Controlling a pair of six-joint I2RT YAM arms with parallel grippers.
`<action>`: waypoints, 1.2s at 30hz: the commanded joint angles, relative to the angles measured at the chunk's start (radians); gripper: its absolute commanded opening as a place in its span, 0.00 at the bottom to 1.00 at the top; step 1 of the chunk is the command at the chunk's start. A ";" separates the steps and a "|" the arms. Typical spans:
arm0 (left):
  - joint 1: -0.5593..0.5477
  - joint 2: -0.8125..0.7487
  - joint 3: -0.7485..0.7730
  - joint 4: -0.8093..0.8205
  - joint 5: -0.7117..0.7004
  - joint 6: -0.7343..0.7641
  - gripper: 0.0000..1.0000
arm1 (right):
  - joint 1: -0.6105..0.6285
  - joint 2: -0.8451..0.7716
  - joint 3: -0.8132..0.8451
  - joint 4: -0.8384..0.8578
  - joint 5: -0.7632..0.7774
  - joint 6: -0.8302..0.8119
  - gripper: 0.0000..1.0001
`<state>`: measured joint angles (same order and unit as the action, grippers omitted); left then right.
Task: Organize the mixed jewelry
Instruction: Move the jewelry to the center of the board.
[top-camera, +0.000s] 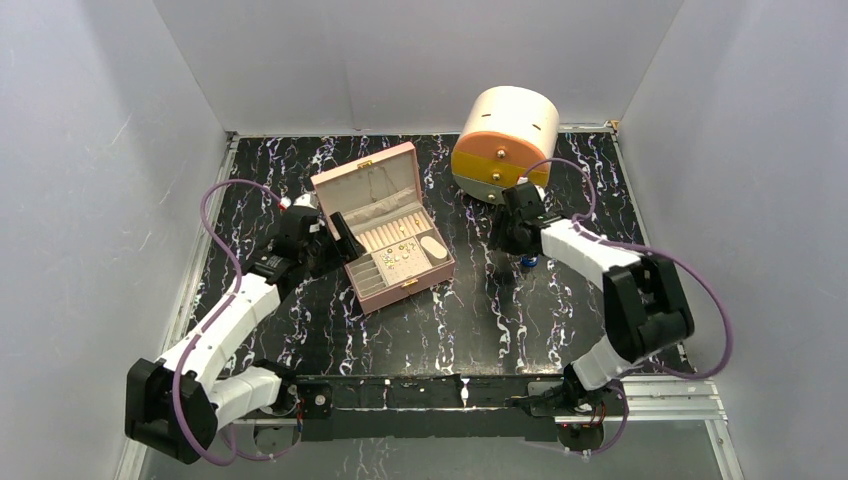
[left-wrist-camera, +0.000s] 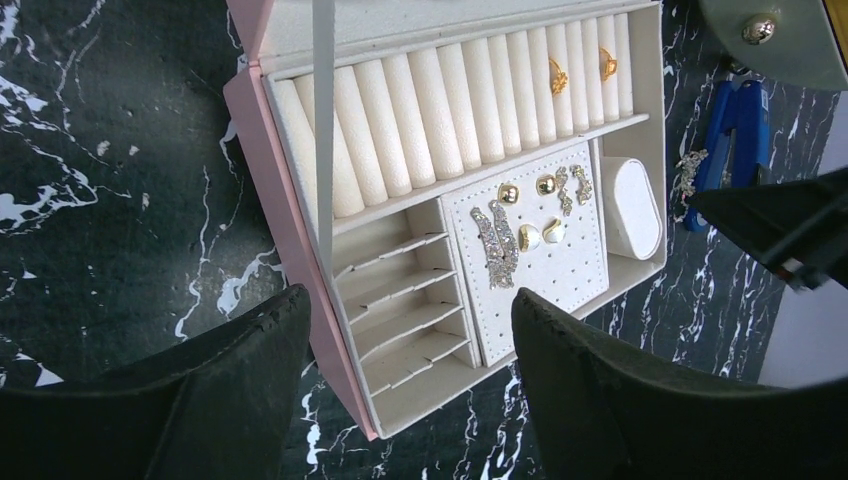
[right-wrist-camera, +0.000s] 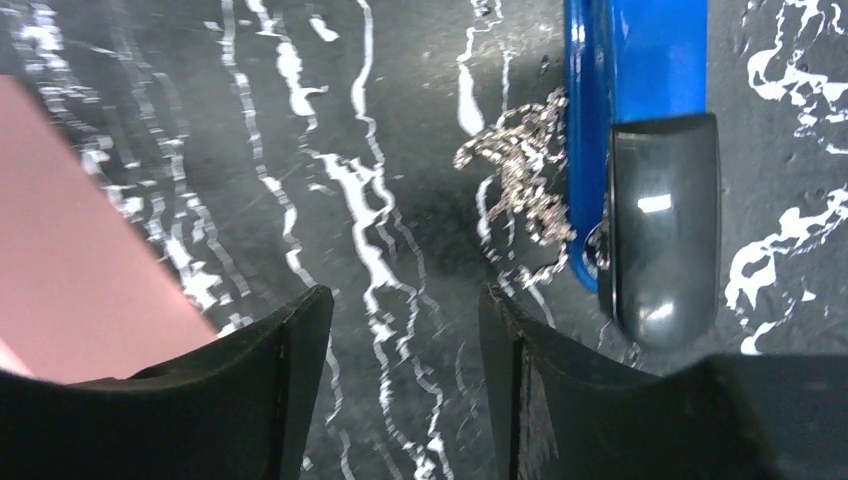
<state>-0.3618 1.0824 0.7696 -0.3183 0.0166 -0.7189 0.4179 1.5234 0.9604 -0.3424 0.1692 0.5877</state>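
Plainly, left end effector (left-wrist-camera: 410, 305) gapes empty, right end effector (right-wrist-camera: 405, 300) likewise, near perhaps an earring (right-wrist-camera: 520, 175).

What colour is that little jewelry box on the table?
The jewelry box is pink outside and cream inside, best seen in the top external view.

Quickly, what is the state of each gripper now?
Left gripper: open, holding nothing, by the pink jewelry box.
Right gripper: open, holding nothing, near the sparkly silver jewelry piece.
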 joint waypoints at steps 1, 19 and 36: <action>0.001 0.012 -0.004 -0.004 0.044 -0.031 0.71 | -0.011 0.082 0.068 0.084 0.082 -0.144 0.61; 0.004 0.019 0.014 0.009 0.029 -0.028 0.72 | -0.042 0.201 0.133 0.019 0.141 -0.177 0.59; 0.004 0.034 0.024 0.020 0.035 -0.019 0.72 | -0.048 0.211 0.113 -0.086 0.086 -0.130 0.30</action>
<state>-0.3618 1.1221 0.7673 -0.3096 0.0498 -0.7441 0.3748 1.7706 1.0771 -0.3672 0.2871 0.4259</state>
